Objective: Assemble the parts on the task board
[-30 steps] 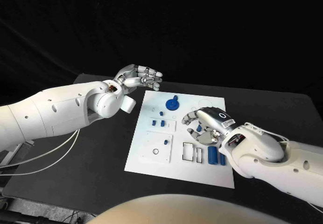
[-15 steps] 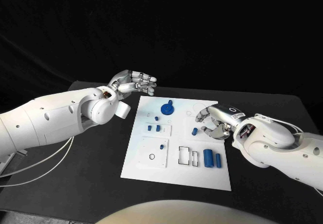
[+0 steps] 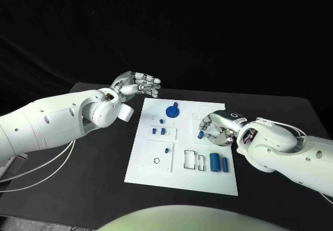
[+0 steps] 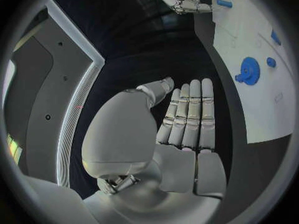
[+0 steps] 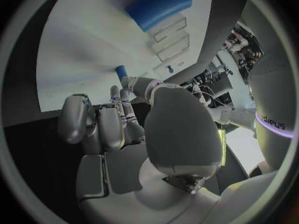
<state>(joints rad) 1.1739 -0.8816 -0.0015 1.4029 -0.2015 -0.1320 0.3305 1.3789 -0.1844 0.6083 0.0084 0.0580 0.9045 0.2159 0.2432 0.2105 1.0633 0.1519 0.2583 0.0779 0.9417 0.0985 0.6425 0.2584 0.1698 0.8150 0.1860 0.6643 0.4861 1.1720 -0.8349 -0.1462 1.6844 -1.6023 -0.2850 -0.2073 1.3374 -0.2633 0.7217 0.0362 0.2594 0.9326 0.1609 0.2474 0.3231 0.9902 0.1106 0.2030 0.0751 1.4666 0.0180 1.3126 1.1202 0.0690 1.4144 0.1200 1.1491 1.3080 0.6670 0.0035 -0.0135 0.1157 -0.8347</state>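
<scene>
The white task board [image 3: 156, 178] lies in the middle of the black table. Standing in it are a blue gear [image 3: 172, 111], five small blue pegs [image 3: 158, 130] and two blue cylinders [image 3: 220, 162]. My right hand [image 3: 215, 129] hangs low over the board's right side, its fingers curled down around a small blue peg [image 3: 199, 135]. The right wrist view has that peg [image 5: 121, 72] just past the fingertips [image 5: 116, 90]; whether they pinch it is unclear. My left hand [image 3: 139, 85] hovers off the board's far left corner, fingers straight and holding nothing [image 4: 187, 129].
Empty rectangular slots [image 3: 189, 159] lie beside the cylinders, and a raised white plate with a ring hole [image 3: 159, 155] sits at the board's near left. Bare black table [image 3: 83, 192] surrounds the board. In the left wrist view the gear [image 4: 249, 70] stands on the board [image 4: 264, 109].
The camera shifted after the earliest frame. Over the last half second my right hand's fingers have dropped and closed in toward the small blue peg. The left hand has barely moved.
</scene>
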